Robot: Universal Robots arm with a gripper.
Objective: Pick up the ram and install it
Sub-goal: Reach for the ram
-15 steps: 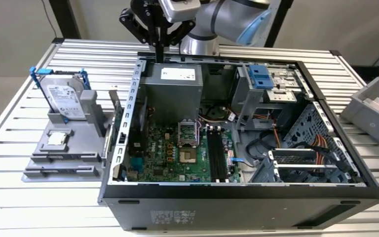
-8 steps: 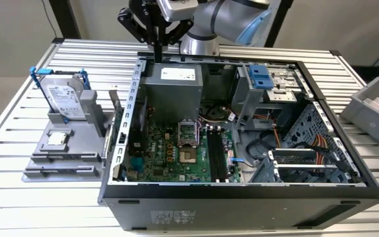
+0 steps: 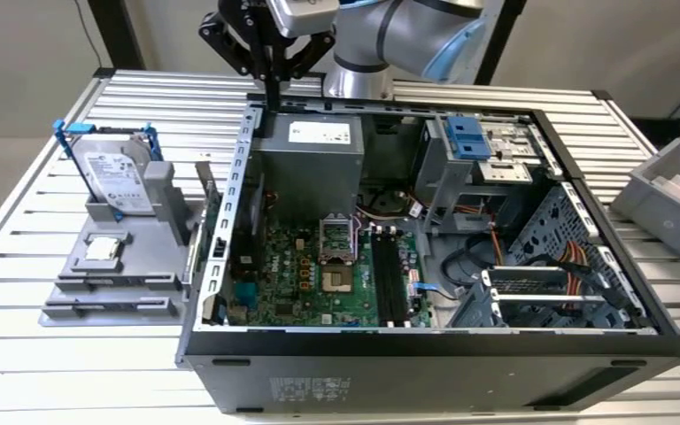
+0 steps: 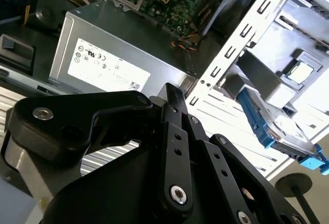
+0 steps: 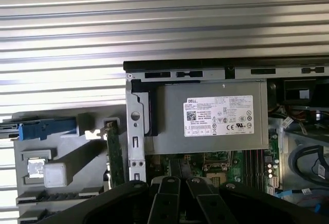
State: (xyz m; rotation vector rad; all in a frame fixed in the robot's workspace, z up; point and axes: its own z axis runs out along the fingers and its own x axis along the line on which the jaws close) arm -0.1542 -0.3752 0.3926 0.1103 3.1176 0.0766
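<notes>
1. The ram [image 5: 114, 154] stands on its long edge in a slot of the grey holder [image 3: 139, 257] on the tabletop [image 3: 21, 230]. It is just beside the open computer case [image 3: 435, 363].
2. Its long axis runs parallel to the case's side wall.
3. The pincer [image 3: 272, 99] hangs over the case's far corner by the power supply [image 3: 311, 164], apart from the ram.
4. Its fingers [image 4: 175, 98] point down and appear pressed together, gripping nothing.

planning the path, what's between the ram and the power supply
The case's metal side wall stands between the ram and the power supply, in the first wrist view.
</notes>
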